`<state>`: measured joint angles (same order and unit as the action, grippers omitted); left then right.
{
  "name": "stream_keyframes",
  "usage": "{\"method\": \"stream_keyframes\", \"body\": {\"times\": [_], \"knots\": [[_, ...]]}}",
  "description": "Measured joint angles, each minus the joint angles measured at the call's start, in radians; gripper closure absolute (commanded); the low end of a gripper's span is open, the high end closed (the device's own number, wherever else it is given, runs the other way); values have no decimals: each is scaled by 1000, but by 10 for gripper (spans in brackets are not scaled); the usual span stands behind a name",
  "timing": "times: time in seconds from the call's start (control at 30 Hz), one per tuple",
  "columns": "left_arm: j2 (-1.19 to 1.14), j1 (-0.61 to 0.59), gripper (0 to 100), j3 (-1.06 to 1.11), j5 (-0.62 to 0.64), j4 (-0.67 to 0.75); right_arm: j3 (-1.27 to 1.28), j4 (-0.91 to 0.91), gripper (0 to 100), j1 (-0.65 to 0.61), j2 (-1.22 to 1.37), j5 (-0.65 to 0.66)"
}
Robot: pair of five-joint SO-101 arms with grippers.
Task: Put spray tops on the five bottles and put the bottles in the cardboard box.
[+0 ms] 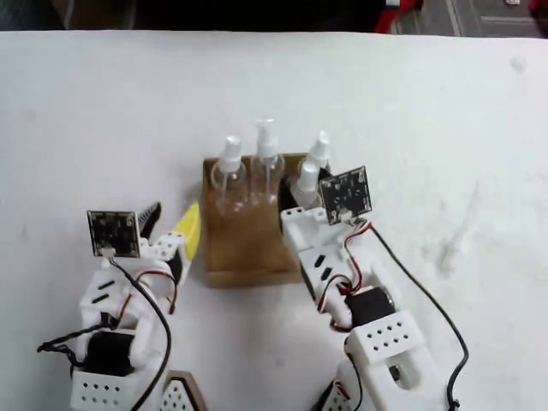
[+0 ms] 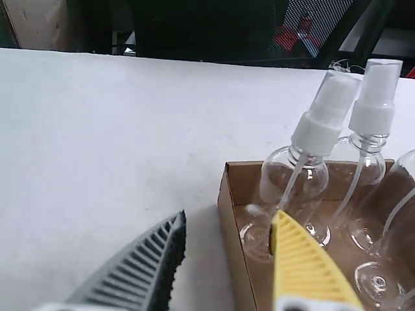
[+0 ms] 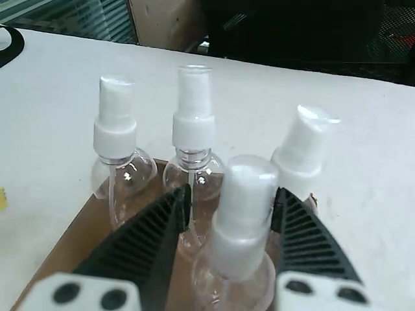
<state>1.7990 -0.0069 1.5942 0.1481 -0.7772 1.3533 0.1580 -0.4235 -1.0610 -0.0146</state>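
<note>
Four spray bottles stand in the cardboard box (image 1: 244, 248), each with its white spray top on. By that count the job is mostly done, with one bottle of the five left to cap and box. The right gripper (image 3: 231, 197) sits around the nearest spray bottle (image 3: 241, 220), which is upright inside the box on the gripper's own side. I cannot tell whether it is clamping the bottle or only bracketing it. The three other spray bottles (image 3: 193, 139) are crowded just beyond this gripper. Two stand side by side ahead of it, and the third leans a little, close on its outer side. My judgement is that any pull-back should go up and away so as not to knock them. The left gripper (image 2: 230, 217) is spread wide and holds nothing. Its yellow finger (image 2: 305, 272) reaches over the box's near wall, its grey finger (image 2: 139, 272) hangs over the bare white table (image 1: 445, 128), and the closest boxed bottle stands right ahead of the yellow tip. That wall and bottle are what stand in the way of any forward move by this gripper. The box floor nearest both grippers has room, enough, I judge, for the last bottle.
</note>
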Motion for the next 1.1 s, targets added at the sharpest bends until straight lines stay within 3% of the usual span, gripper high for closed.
{"method": "stream_keyframes", "body": {"times": [0.43, 0.83, 0.97, 1.1], "knots": [[0, 0, 793, 0, 0, 0, 0, 6, 823, 0, -52, 3], [0, 0, 793, 0, 0, 0, -135, 327, 824, 2, -489, 12], [0, 0, 793, 0, 0, 0, -327, 482, 825, 80, -563, 95], [0, 0, 793, 0, 0, 0, -534, 651, 825, 252, -506, 155]]}}
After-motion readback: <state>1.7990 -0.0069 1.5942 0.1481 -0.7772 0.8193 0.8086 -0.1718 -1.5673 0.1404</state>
